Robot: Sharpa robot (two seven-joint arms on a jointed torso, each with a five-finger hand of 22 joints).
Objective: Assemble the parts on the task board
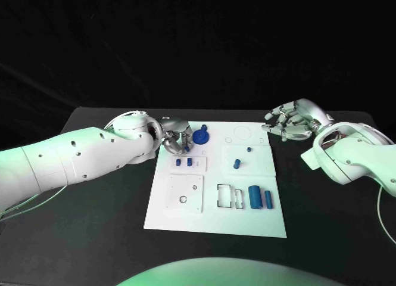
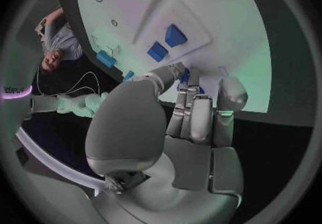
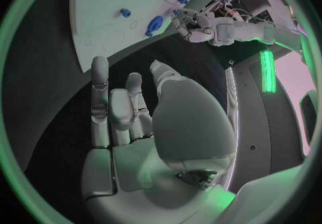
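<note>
The left hand (image 1: 174,136) is positioned over the far left corner of the task board (image 1: 217,223), fingers closed around a round blue part (image 1: 200,137). The right hand (image 1: 292,121) is held above the black table (image 1: 94,238) beside the board's far right corner, fingers loosely curled and empty.

Left hand (image 2: 191,114) over the far edge of the white task board (image 2: 228,25), fingertips (image 2: 184,74) curled at a blue part (image 2: 187,76), two blue blocks (image 2: 166,43) seated in a raised panel, dark desk (image 2: 282,143) alongside
</note>
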